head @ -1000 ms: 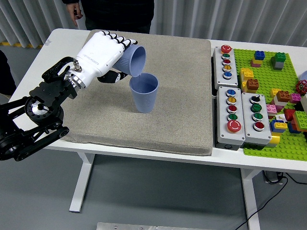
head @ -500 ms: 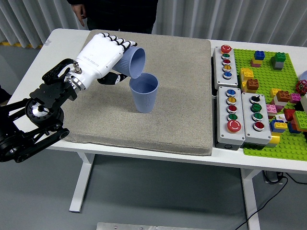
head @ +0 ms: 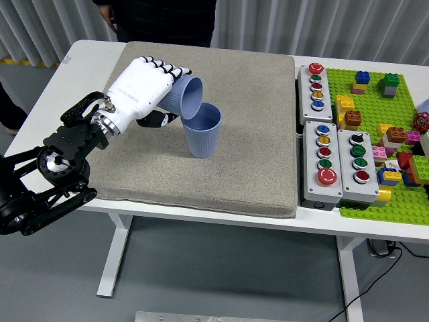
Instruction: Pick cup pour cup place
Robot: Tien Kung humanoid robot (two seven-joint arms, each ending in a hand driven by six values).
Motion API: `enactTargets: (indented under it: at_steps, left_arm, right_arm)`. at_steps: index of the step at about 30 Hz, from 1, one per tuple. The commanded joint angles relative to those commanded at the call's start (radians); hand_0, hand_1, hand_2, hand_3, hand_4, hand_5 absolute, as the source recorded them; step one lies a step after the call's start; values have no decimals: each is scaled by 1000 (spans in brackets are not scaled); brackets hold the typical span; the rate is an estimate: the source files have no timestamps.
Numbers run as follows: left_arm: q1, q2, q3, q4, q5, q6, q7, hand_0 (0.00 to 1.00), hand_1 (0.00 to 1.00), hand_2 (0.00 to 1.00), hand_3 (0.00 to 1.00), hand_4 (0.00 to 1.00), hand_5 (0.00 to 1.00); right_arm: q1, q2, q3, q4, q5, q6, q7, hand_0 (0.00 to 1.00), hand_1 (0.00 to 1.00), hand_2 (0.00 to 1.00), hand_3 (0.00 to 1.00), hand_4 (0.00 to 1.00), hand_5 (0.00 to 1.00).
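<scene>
My left hand (head: 151, 90), white with black fingertips, is shut on a blue cup (head: 186, 98). That cup is tipped over to the right, its open mouth hanging just above the rim of a second blue cup (head: 202, 131). The second cup stands upright near the middle of the grey mat (head: 228, 174). I cannot see anything flowing between the two cups. The right arm does not show.
Three grey button boxes (head: 333, 161) sit on the table right of the mat. Beyond them a green baseplate (head: 375, 107) holds several coloured bricks. A person in dark clothes (head: 164, 17) stands at the far edge, one hand hanging by the table corner.
The held cup has tipped a little further and sunk slightly toward the standing cup's rim. The hand shifted a bit to the right.
</scene>
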Motion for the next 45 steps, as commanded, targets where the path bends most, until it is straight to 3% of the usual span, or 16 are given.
enactTargets:
  at_steps: [7, 13, 15, 17, 21, 25, 45]
  left_arm:
    - [-7, 3, -7, -4, 0, -1, 0, 540, 521, 529, 539, 628, 115]
    - [-50, 3, 6, -18, 0, -11, -3, 540, 521, 530, 538, 628, 115]
    - [-46, -4, -22, -12, 0, -2, 2, 540, 521, 530, 538, 628, 115]
    - [-38, 1, -36, -10, 0, 6, -3, 540, 521, 530, 538, 628, 115]
    - [-80, 10, -68, -4, 0, 4, -5, 540, 521, 529, 540, 629, 119]
    - [-90, 12, -66, -8, 0, -2, -7, 540, 520, 529, 540, 629, 118]
    - [-64, 12, -56, -2, 0, 7, -3, 538, 520, 529, 539, 628, 126]
  right_arm:
    - [0, -2, 5, 0, -4, 0, 0, 683, 648, 567, 576, 2, 2]
    - [20, -23, -46, 0, 63, -10, 9, 683, 648, 565, 576, 2, 2]
    - [30, -22, -49, 0, 41, 9, -11, 683, 648, 565, 576, 2, 2]
    - [59, -13, -93, 0, 54, 11, -21, 683, 648, 565, 576, 2, 2]
    - [116, -16, -248, 0, 172, 18, -34, 684, 649, 573, 587, 2, 9]
    - [103, -6, -149, 0, 79, -6, -29, 683, 645, 565, 577, 2, 11]
    - [81, -4, -142, 0, 125, -46, -9, 682, 645, 568, 582, 2, 22]
